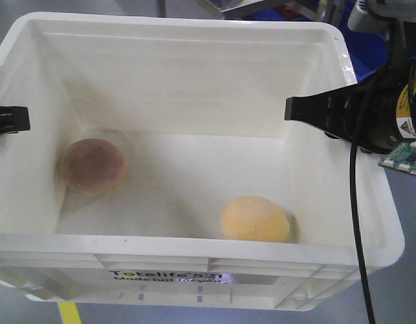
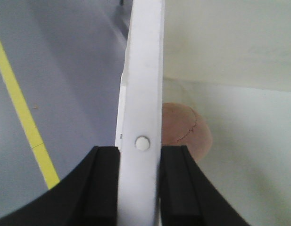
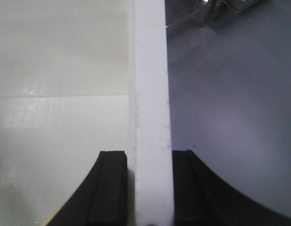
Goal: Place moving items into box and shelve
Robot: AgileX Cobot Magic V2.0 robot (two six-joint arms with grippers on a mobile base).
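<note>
Grey floor [image 2: 65, 70] with a yellow line [image 2: 22, 117] lies around the white box [image 1: 194, 244], and blue bins [image 1: 369, 47] show behind it. Both moving items are inside, on the bottom and well apart: the pinkish-brown lump [image 1: 93, 165] near the left wall, the yellow-orange lump [image 1: 255, 219] near the front right. So the packing looks done, and I judge that the shelving is what is left. The left claw [image 2: 139, 151] is closed onto the box's left wall, one black finger on each side of it. The right claw [image 3: 150, 154] pinches the right wall the same way. The box is smooth, hard plastic with a ribbed rim and black print on its front. The lumps look soft, matt and bun-shaped, the pinkish one with a faint seam.
</note>
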